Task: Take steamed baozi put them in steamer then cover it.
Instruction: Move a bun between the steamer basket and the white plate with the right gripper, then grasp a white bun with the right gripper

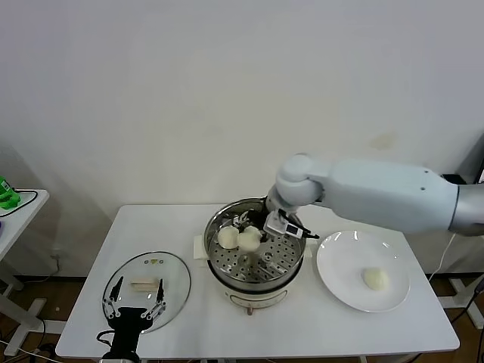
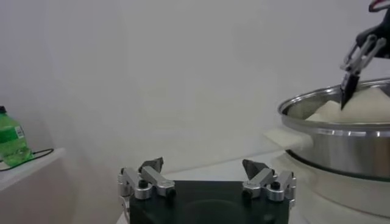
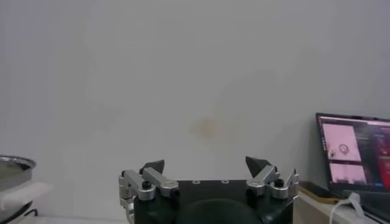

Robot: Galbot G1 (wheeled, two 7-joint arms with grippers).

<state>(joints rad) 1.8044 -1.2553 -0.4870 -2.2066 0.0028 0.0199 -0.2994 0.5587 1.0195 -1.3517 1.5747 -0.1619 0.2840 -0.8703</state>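
Hovering (over steamer [image 1: 227,266]): right gripper [image 1: 255,225].

Left end effector [image 1: 134,300] cut off below; steamer [image 1: 257,261] interior partly hidden.

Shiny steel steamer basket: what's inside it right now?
One cream-white round bun sits on the perforated floor, with the right gripper reaching in holding another. The gripper hides the floor beneath it.
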